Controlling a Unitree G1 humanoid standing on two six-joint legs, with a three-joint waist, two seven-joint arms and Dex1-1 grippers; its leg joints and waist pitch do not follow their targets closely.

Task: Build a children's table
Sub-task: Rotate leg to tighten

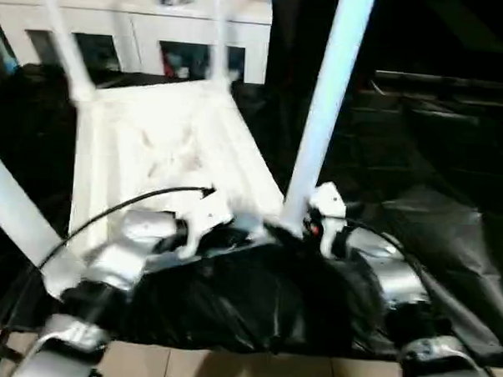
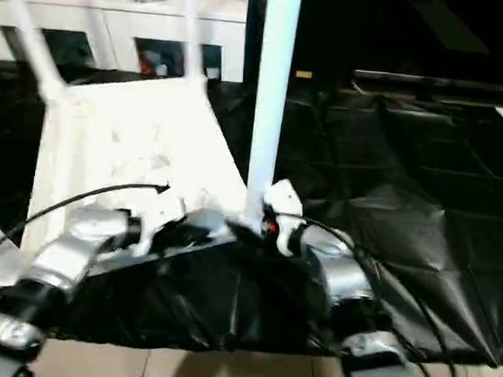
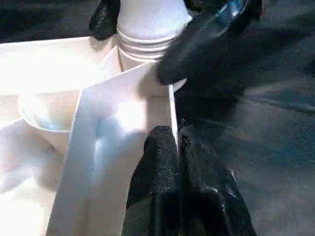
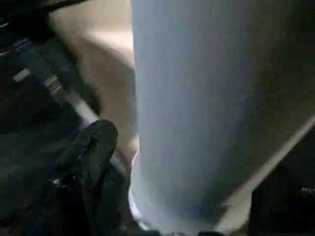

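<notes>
Four legs: the children's table (image 1: 166,147) lies upside down on a black sheet (image 2: 384,211), ribbed underside up, its white legs rising from the corners.
Near leg: one leg (image 1: 326,108) stands upright in the corner socket nearest the robot, between the two tools.
Left tool: the left tool (image 3: 178,142) has its black fingers closed on the table's rim wall, one on each side of it, just beside that socket.
Right tool: the right tool (image 1: 304,227) sits at the base of the near leg; one finger (image 4: 96,142) shows just beside the leg, and I cannot tell whether the pair clamps it or stands apart.
Behind: a white glass-doored cabinet (image 1: 141,33) stands beyond the table.
</notes>
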